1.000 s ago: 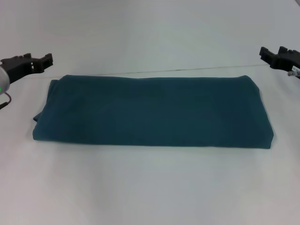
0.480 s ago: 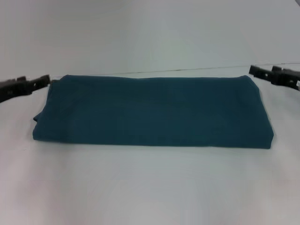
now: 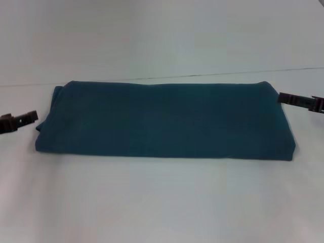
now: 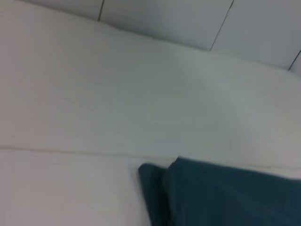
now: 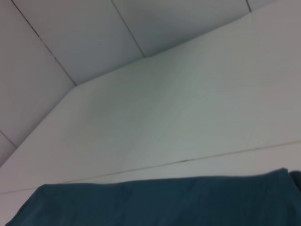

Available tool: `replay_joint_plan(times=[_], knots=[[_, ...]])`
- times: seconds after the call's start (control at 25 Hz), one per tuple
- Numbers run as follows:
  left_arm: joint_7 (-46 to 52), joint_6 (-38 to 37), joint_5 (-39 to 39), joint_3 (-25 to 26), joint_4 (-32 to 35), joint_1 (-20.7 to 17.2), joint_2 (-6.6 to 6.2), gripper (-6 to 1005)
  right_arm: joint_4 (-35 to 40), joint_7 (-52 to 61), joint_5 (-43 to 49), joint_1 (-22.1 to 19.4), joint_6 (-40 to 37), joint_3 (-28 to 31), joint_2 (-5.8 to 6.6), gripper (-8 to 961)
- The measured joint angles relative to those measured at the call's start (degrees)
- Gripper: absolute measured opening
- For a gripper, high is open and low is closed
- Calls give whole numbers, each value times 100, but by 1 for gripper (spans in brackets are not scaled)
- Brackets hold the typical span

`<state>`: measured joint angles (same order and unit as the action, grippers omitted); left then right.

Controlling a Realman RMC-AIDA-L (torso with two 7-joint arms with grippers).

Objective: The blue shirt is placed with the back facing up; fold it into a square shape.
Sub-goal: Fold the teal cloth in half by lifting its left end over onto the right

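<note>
The blue shirt [image 3: 164, 119] lies on the white table as a long folded band, plain side up, running left to right. My left gripper [image 3: 31, 117] sits low just off the band's left end, beside its near-left corner and apart from the cloth. At the right end, my right gripper [image 3: 282, 97] points inward, its tip at the edge of the far-right corner. The left wrist view takes in a folded corner of the blue shirt [image 4: 221, 193]. A long edge of the blue shirt [image 5: 155, 202] shows in the right wrist view.
The white table [image 3: 162, 202] stretches wide in front of the shirt. A thin seam [image 3: 202, 76] crosses it just behind the shirt. A tiled wall [image 5: 70, 28] stands beyond the table.
Both grippers have come down from beside the shirt's far corners to lower positions at its two ends. The shirt has not moved.
</note>
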<state>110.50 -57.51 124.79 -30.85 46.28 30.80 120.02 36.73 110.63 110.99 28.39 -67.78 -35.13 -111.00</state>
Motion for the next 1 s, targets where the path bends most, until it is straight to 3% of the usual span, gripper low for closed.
replay_joint_plan(times=[0.36,1.0], knots=[[-142,-25,333,-44,-9,-83,17,816,112,655,393,-80,-637,44,180,944],[-110,-23,591,-525,-62,-41,128,814,124,948,875,-13,-931,70,212,945]])
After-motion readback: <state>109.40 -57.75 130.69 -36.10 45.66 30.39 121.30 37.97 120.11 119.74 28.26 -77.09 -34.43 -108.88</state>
